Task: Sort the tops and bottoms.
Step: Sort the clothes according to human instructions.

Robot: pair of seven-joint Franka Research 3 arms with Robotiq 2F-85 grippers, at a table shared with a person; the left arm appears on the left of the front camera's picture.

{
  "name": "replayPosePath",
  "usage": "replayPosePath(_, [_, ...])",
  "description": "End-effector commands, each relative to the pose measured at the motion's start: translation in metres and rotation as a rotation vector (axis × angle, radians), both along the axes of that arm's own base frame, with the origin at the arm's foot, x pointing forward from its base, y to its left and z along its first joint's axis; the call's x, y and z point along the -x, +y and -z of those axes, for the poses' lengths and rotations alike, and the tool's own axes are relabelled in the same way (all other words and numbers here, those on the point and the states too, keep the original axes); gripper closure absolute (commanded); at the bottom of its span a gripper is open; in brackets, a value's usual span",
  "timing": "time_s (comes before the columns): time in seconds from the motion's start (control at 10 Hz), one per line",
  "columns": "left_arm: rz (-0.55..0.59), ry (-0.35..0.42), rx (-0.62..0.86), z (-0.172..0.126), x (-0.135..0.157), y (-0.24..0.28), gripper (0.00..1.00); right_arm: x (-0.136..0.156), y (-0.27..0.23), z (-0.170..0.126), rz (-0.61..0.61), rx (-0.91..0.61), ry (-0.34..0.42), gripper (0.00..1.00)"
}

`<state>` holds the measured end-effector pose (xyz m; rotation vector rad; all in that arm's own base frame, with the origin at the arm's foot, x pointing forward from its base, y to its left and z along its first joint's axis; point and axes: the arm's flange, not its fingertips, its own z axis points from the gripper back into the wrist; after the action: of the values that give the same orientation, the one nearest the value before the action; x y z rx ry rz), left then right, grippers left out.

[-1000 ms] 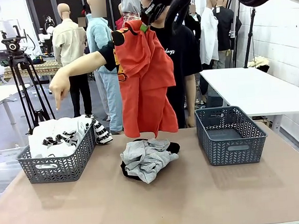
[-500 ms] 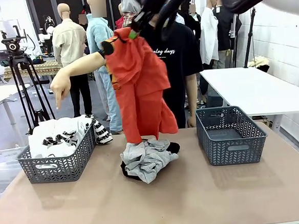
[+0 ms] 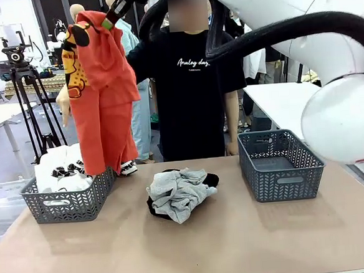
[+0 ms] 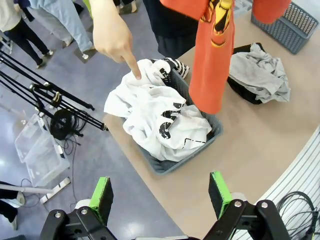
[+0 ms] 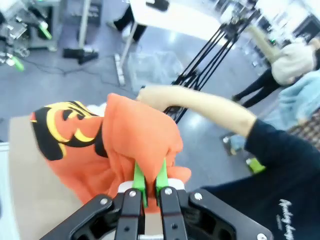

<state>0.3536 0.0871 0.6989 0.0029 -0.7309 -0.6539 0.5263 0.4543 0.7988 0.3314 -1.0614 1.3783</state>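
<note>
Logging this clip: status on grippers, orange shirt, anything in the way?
Right gripper shut on orange shirt, held high, hem at the left basket rim. Left gripper open, empty. Person's hand points into that basket, beside the shirt.

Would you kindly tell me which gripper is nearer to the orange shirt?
The right. The right gripper is shut on the orange shirt, holding it aloft by a bunched fold; the left gripper is open and empty, well clear of the shirt.

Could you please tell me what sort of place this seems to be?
Probably a robotics lab: a camera tripod on the floor, a white worktable behind, and grey baskets on the robot's table.
</note>
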Motion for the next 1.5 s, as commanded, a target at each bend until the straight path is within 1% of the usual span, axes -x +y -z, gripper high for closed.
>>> replayPosePath(0.0, [-0.012, 0.003, -0.014, 0.0, 0.0, 0.0, 0.0, 0.001, 0.002, 0.008, 0.005, 0.029, 0.031, 1.0])
replayPosePath(0.4, [-0.012, 0.003, -0.014, 0.0, 0.0, 0.0, 0.0, 0.001, 0.002, 0.008, 0.005, 0.029, 0.031, 1.0])
replayPosePath(0.5, [-0.012, 0.003, -0.014, 0.0, 0.0, 0.0, 0.0, -0.004, 0.003, 0.011, -0.001, 0.036, 0.022, 1.0])
replayPosePath(0.6, [-0.012, 0.003, -0.014, 0.0, 0.0, 0.0, 0.0, -0.019, 0.022, 0.014, 0.014, 0.004, 0.028, 1.0])
replayPosePath(0.7, [-0.012, 0.003, -0.014, 0.0, 0.0, 0.0, 0.0, -0.035, 0.052, 0.007, -0.027, -0.029, -0.011, 1.0])
replayPosePath(0.9, [-0.012, 0.003, -0.014, 0.0, 0.0, 0.0, 0.0, -0.056, 0.104, -0.013, -0.132, -0.046, -0.089, 1.0])
replayPosePath(1.1, [-0.012, 0.003, -0.014, 0.0, 0.0, 0.0, 0.0, -0.076, 0.147, -0.029, -0.212, -0.097, -0.147, 1.0])
replayPosePath(1.2, [-0.012, 0.003, -0.014, 0.0, 0.0, 0.0, 0.0, -0.083, 0.163, -0.034, -0.233, -0.112, -0.165, 1.0])
replayPosePath(1.3, [-0.012, 0.003, -0.014, 0.0, 0.0, 0.0, 0.0, -0.088, 0.174, -0.04, -0.241, -0.135, -0.2, 1.0])
replayPosePath(1.4, [-0.012, 0.003, -0.014, 0.0, 0.0, 0.0, 0.0, -0.088, 0.179, -0.053, -0.242, -0.181, -0.26, 1.0])
